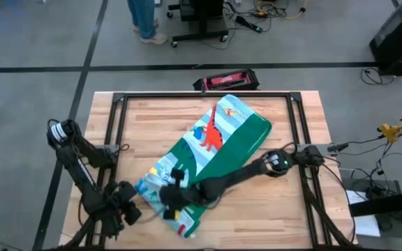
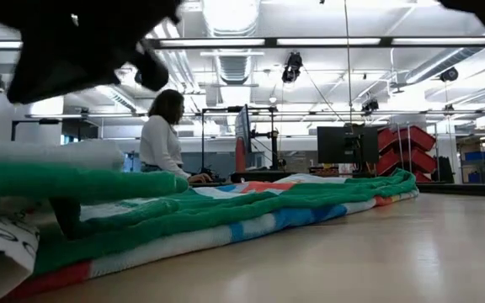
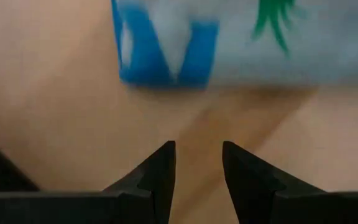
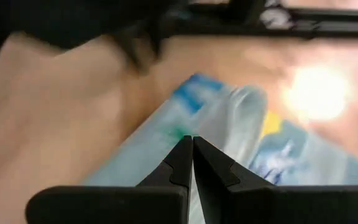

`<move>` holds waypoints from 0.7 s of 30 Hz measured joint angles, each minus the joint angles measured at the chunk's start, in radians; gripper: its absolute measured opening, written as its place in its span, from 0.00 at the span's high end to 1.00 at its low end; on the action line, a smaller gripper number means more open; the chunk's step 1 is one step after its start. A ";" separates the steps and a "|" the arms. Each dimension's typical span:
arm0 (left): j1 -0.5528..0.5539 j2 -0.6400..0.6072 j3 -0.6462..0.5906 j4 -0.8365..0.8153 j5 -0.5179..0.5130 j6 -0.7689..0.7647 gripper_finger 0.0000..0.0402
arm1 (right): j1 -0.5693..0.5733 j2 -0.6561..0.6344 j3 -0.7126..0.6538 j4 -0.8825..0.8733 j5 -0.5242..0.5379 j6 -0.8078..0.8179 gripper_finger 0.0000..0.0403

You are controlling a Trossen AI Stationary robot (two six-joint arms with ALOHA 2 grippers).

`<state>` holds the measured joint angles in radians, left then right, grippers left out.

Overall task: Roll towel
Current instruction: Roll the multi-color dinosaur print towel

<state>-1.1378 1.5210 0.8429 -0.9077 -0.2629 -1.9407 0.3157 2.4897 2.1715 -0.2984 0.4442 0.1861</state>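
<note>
The towel (image 1: 211, 160) is lying diagonally across the tabletop (image 1: 285, 209), its near end bunching into a loose roll directly beneath the right gripper (image 1: 172, 199), whose fingers are clenched with no cloth visibly caught between them. The left gripper (image 3: 197, 165) is hovering just beside that same end, parted and holding nothing. Soft, light and floppy, the cloth is probably handling best when pinched at the rolled edge near both corners.
</note>
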 joint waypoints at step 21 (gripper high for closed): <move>-0.038 0.152 -0.010 0.197 -0.157 0.093 0.71 | -0.123 0.128 -0.002 0.128 -0.139 -0.013 1.00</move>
<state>-1.1754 1.6726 0.8330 -0.7105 -0.4196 -1.8480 0.1928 2.6179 2.1700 -0.1699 0.3054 0.1734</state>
